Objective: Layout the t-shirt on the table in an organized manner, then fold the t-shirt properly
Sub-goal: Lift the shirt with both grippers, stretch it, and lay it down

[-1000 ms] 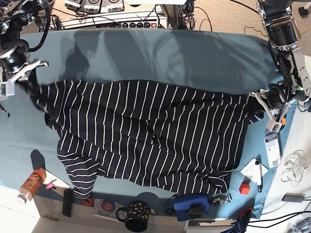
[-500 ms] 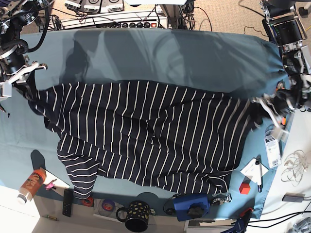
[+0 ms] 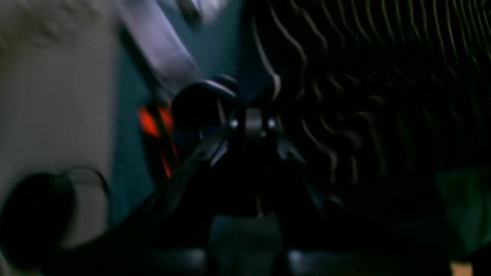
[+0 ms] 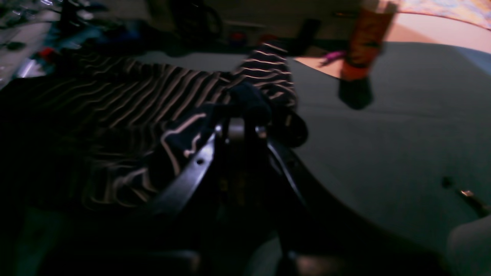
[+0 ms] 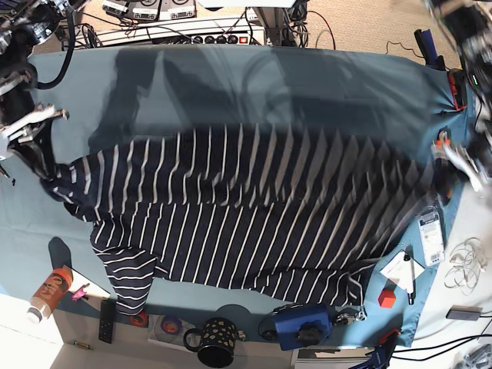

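Observation:
The dark t-shirt (image 5: 246, 207) with thin white stripes is stretched wide across the teal table (image 5: 307, 84), its right part blurred by motion. At the left edge of the base view my right gripper (image 5: 27, 142) is shut on the shirt's left end. The right wrist view shows that gripper (image 4: 241, 126) pinching a bunch of striped fabric (image 4: 184, 134). My left gripper (image 5: 453, 165), blurred at the right edge of the base view, is shut on the shirt's right end. In the left wrist view its tips (image 3: 251, 122) are closed on dark cloth (image 3: 345, 96).
Along the front edge stand an orange bottle (image 5: 50, 292), a black remote (image 5: 108, 320), a dark mug (image 5: 215, 342) and a blue device (image 5: 304, 327). A red cube (image 5: 387, 297), white paper (image 5: 403, 270) and a tag (image 5: 430, 231) lie at the right. Cables and a power strip (image 5: 192, 34) run behind.
Both grippers have moved outward and up, pulling the shirt wider. Its top edge has shifted back, and the right half now blurs with motion.

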Available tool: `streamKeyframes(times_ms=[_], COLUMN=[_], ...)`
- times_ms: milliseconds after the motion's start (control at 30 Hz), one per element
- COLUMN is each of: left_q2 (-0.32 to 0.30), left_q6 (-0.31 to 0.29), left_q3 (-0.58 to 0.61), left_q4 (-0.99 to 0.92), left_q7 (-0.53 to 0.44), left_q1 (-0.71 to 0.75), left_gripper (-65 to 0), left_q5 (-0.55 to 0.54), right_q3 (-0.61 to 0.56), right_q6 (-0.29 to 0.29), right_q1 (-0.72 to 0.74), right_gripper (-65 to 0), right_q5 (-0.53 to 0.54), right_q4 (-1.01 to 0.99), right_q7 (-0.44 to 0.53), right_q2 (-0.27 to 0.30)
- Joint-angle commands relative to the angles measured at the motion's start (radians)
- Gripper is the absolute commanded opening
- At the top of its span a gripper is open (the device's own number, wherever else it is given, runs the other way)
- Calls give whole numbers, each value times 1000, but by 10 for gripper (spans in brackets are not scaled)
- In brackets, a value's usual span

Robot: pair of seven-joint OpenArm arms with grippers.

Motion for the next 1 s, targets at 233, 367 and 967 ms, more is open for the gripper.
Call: streamKeyframes(times_ms=[233, 367, 967], left_q2=[-14, 24, 35], left_q6=[2, 2, -1], left_q3=[-68, -81, 120], left_q4=[256, 315, -140], left_q7=[-40, -112, -273], left_q1=[201, 241, -129], left_gripper=[-650, -650, -650], left_q5=[-7, 35, 139], right_q3=[219, 180, -322], right_q6=[-2, -2, -2], right_q1=[-92, -102, 389], right_gripper=[-650, -650, -650], right_q5=[243, 208, -481], right_q4=[16, 15, -666], right_q7=[-68, -72, 331], right_q2=[20, 21, 92])
